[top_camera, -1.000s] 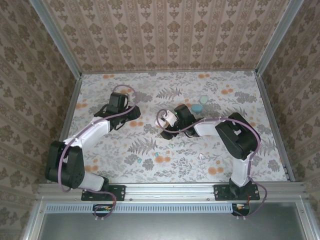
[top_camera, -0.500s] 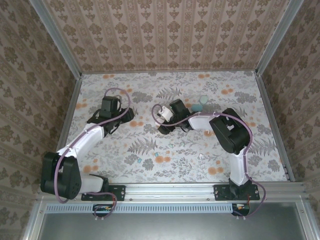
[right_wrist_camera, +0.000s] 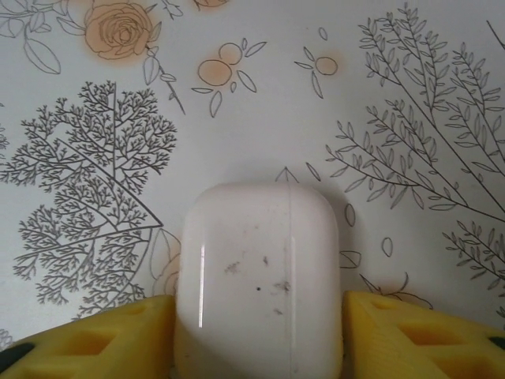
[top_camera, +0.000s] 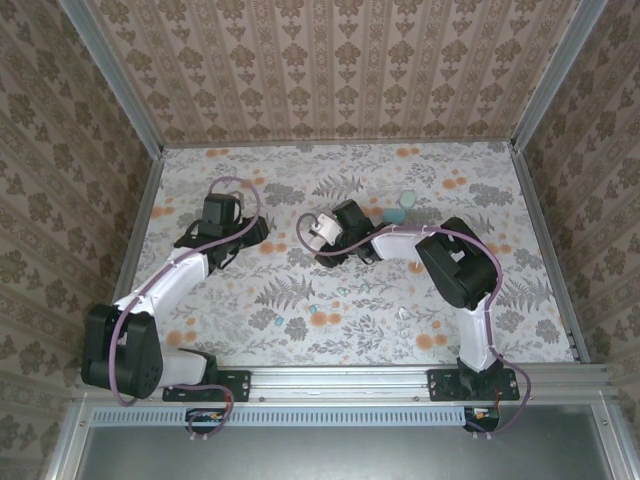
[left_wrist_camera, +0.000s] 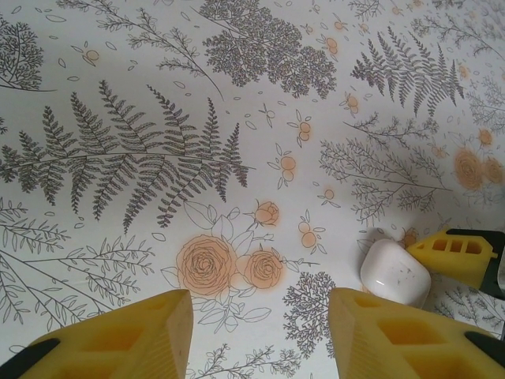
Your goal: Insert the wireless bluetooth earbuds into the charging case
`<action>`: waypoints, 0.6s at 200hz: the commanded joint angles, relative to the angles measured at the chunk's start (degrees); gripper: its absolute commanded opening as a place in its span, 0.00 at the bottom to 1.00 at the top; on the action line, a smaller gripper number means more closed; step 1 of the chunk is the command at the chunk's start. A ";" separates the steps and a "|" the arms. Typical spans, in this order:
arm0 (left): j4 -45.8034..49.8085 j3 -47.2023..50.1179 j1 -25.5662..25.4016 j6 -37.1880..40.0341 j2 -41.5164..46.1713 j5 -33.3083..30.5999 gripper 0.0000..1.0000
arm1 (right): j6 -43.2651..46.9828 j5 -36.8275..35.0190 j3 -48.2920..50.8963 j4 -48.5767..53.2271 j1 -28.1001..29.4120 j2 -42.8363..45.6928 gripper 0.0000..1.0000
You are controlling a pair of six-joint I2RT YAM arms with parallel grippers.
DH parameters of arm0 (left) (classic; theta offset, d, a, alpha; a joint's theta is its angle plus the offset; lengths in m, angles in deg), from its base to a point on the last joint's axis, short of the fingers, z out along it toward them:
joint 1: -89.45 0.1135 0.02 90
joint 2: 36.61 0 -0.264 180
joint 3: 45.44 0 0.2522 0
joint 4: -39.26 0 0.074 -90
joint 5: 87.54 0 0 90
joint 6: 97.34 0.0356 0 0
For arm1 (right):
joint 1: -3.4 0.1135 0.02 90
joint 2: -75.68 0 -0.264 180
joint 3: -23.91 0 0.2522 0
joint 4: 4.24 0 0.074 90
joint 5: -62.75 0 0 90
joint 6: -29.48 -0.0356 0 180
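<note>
Charging case (right_wrist_camera: 259,260) lies flat, long axis along clamping right end effector (right_wrist_camera: 259,304); left end effector (left_wrist_camera: 259,304) has jaws apart

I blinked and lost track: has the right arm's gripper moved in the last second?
Yes. Seen from above, the right gripper has slid left, farther from the teal pebble-shaped plastic case, which has stayed put.

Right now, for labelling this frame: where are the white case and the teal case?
white case (right_wrist_camera: 259,276), right wrist view, centre of its top face.
teal case (top_camera: 397,214), top external view, its nearer rounded part.
</note>
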 commanded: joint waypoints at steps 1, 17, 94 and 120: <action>-1.29 0.78 0.26 -0.15 0.27 1.90 0.50 | 1.56 -2.79 0.22 2.59 1.12 -3.12 0.53; -1.38 0.70 0.20 -0.15 -0.20 3.37 0.50 | 1.82 -2.00 1.67 1.08 1.21 -1.95 0.51; -5.09 0.89 0.16 1.35 0.64 12.20 0.55 | 3.12 4.05 11.10 -6.55 1.38 11.74 0.46; -12.12 2.66 0.10 2.61 3.31 21.86 0.60 | 9.38 4.33 14.59 -9.97 1.97 19.52 0.46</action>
